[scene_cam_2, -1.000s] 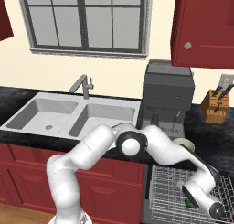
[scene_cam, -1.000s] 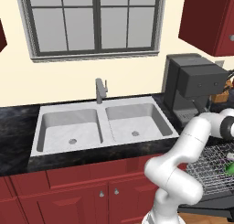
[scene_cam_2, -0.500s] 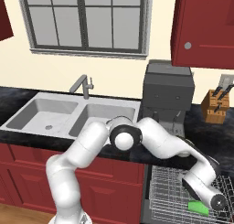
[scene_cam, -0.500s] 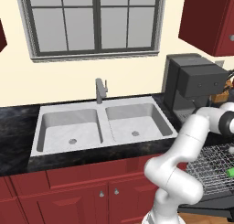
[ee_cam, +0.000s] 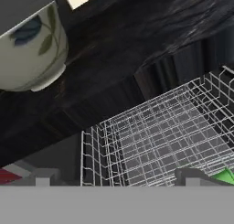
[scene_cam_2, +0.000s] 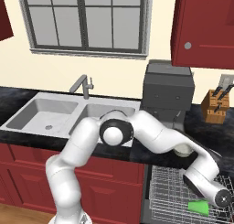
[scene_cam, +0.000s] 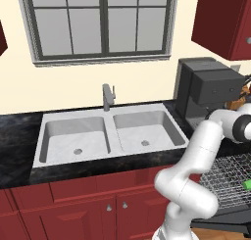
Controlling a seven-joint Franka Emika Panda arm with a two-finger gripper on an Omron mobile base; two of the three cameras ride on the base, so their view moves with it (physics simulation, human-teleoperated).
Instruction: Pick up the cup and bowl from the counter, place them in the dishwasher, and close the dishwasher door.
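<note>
A green cup [scene_cam_2: 199, 207] lies in the silver wire rack [scene_cam_2: 169, 195] of the open dishwasher; it also peeks in at the lower right of the hand view as the cup [ee_cam: 226, 176]. My gripper [ee_cam: 116, 179] is open, hovering over the rack just right of the cup and holding nothing. A pale bowl [ee_cam: 29, 49] with a dark leaf print stands on the black counter [ee_cam: 137, 35] above the rack. In the right base view the bowl [scene_cam_2: 183, 150] sits in front of the coffee machine, partly behind my arm. The dishwasher door [scene_cam: 225, 218] lies folded down under the rack.
A dark grey coffee machine [scene_cam_2: 167, 95] stands on the counter behind the bowl, and a knife block [scene_cam_2: 215, 106] to its right. The steel double sink [scene_cam: 108, 136] with its faucet [scene_cam: 108, 97] lies to the left. Red cabinets hang overhead.
The gripper has drawn back to the right, away from the green cup, which stays lying in the rack. My elbow has swung to the left.
</note>
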